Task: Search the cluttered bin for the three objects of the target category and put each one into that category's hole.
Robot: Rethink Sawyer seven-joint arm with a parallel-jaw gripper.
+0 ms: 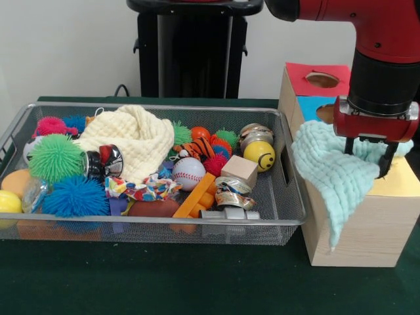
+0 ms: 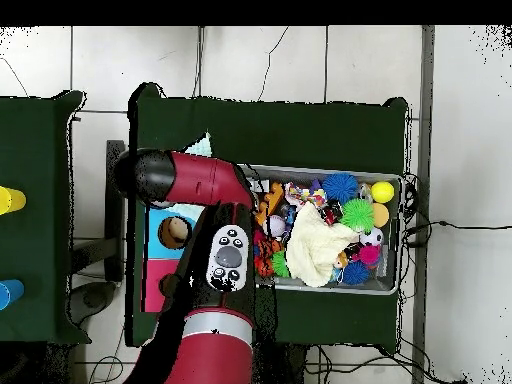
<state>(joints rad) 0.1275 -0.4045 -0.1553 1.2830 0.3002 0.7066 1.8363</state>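
The silver wire-mesh bin (image 1: 164,223) stands on the green table, full of toys; it also shows in the overhead view (image 2: 392,286). A confetti-patterned cloth scrap (image 1: 141,189) lies near the bin's front, beside a baseball (image 1: 188,174). I cannot pick out a braided rope ball. My gripper (image 1: 367,156) hangs over the row of wooden boxes at the right, above the yellow-topped box (image 1: 394,185). Its fingers stand apart, open, at the top of a mint-green waffle cloth (image 1: 335,177) draped over that box's edge. In the overhead view the arm hides the gripper.
A cream waffle cloth (image 1: 131,134) covers the bin's middle. Around it lie a green spiky ball (image 1: 56,157), a blue one (image 1: 75,195), a yellow smiley ball (image 1: 260,155) and a wooden cube (image 1: 239,169). Red-topped (image 1: 321,80) and blue-topped (image 1: 314,105) boxes have holes.
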